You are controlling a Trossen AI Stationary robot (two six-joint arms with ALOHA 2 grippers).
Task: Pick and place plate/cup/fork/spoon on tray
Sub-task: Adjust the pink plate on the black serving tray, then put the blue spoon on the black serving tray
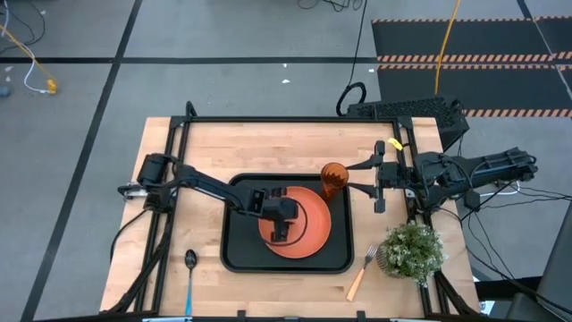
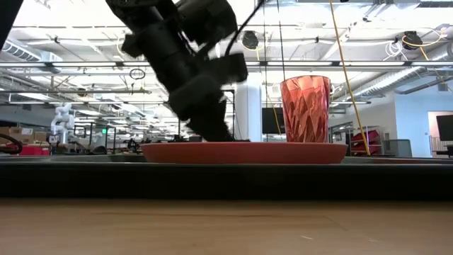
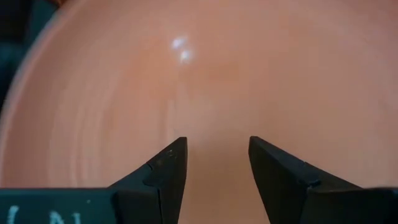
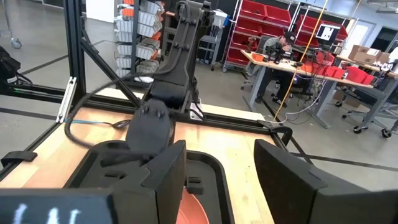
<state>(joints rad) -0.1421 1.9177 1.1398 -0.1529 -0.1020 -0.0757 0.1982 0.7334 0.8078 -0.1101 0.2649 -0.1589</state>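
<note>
The orange plate (image 1: 304,224) lies flat in the black tray (image 1: 237,250) and fills the left wrist view (image 3: 205,74). My left gripper (image 1: 279,231) is open, its fingers pointing down over the plate's left part (image 3: 217,146). The orange cup (image 1: 332,179) stands upright at the tray's far right corner, behind the plate in the low view (image 2: 306,110). My right gripper (image 1: 380,185) is open and empty, just right of the cup. The blue-handled spoon (image 1: 189,273) lies on the table left of the tray. The tan-handled fork (image 1: 361,273) lies on the table at the front right. My left gripper's open fingertips (image 2: 218,133) stand low on or just over the plate's inner surface (image 3: 217,124), coming from above. I cannot tell whether they touch it. The plate lies flat in the tray.
A small potted plant (image 1: 411,250) stands at the front right, beside the fork. A black frame (image 1: 268,119) runs along the table's far and side edges. Bare wood lies left of the tray around the spoon.
</note>
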